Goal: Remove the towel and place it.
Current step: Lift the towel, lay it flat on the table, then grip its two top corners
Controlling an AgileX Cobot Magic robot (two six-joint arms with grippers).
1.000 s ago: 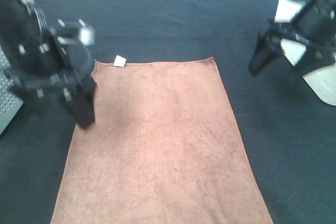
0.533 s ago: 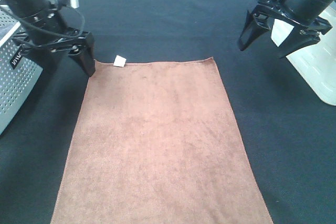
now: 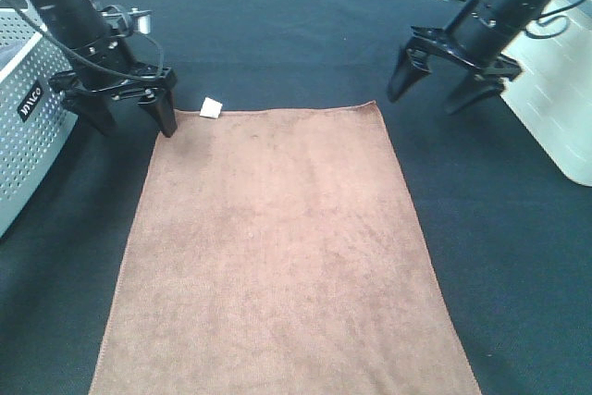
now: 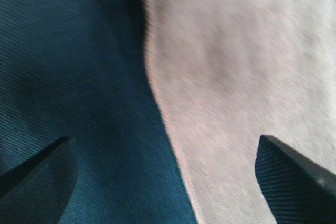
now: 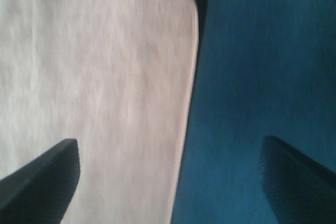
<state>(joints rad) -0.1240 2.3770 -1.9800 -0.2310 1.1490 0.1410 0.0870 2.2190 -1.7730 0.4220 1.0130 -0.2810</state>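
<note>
The brown towel [image 3: 277, 247] lies spread flat on the dark table, with its small white tag [image 3: 211, 107] at the far left corner. My left gripper [image 3: 129, 116] is open and empty, hanging just beside the towel's far left corner; its wrist view shows the towel [image 4: 247, 77] edge between the open fingers [image 4: 294, 177]. My right gripper [image 3: 435, 92] is open and empty, just right of the towel's far right corner; its wrist view shows the towel [image 5: 94, 77] edge between the fingers [image 5: 42, 177].
A grey perforated basket [image 3: 23, 150] stands at the left edge. A white container [image 3: 560, 90] stands at the right edge. The dark table cloth [image 3: 277, 25] surrounds the towel.
Both arms have lowered toward the towel's far corners. The left gripper lowered from the towel's left edge toward the far left corner. The towel has not moved.
</note>
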